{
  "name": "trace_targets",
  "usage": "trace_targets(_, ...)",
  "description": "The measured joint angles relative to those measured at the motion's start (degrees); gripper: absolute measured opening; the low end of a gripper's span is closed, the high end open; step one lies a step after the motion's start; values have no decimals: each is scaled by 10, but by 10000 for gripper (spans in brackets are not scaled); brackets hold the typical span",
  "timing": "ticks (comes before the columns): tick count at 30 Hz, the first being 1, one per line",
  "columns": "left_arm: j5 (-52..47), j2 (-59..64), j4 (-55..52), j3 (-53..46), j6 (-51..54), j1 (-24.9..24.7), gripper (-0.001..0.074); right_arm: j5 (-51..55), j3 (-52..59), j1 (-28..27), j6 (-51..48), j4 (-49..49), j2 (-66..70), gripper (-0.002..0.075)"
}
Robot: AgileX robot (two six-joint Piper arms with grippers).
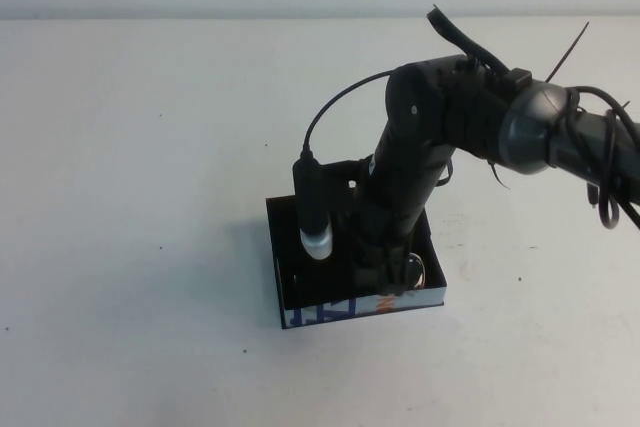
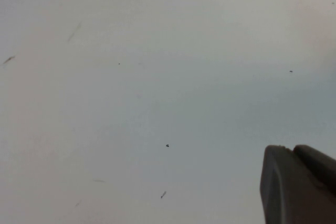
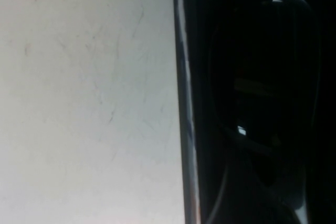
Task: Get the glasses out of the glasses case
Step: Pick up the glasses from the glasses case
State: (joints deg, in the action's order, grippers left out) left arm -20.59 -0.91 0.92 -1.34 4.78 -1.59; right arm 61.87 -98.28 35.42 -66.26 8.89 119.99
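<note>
**Right arm reaches down into the glasses case**

A black glasses case sits open on the white tabletop, near the middle and a bit toward the robot. Its front edge is white with blue and orange print.

The right arm comes in from the right side and bends down into the box. The right hand is low inside the case, toward its right part. I cannot tell if its fingers are apart or together, because the arm hides them.

The glasses lie inside the case. Only a small shiny bit of a lens shows beside the hand in the high view. In the right wrist view the dark glasses fill the black inside of the case, and the case wall runs beside the tabletop.

The left hand is off to the side over bare tabletop. Only a dark corner of it shows, but it is closed.
</note>
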Motion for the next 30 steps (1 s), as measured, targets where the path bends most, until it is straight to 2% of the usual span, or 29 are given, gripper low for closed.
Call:
trace_targets(22, 0, 0, 0, 0, 0, 0, -5, -12, 0, 0, 0, -6, 27, 284)
trace_targets(25, 0, 0, 0, 0, 0, 0, -5, -12, 0, 0, 0, -6, 28, 234)
trace_targets(30, 0, 0, 0, 0, 0, 0, -5, -11, -2, 0, 0, -1, 23, 76)
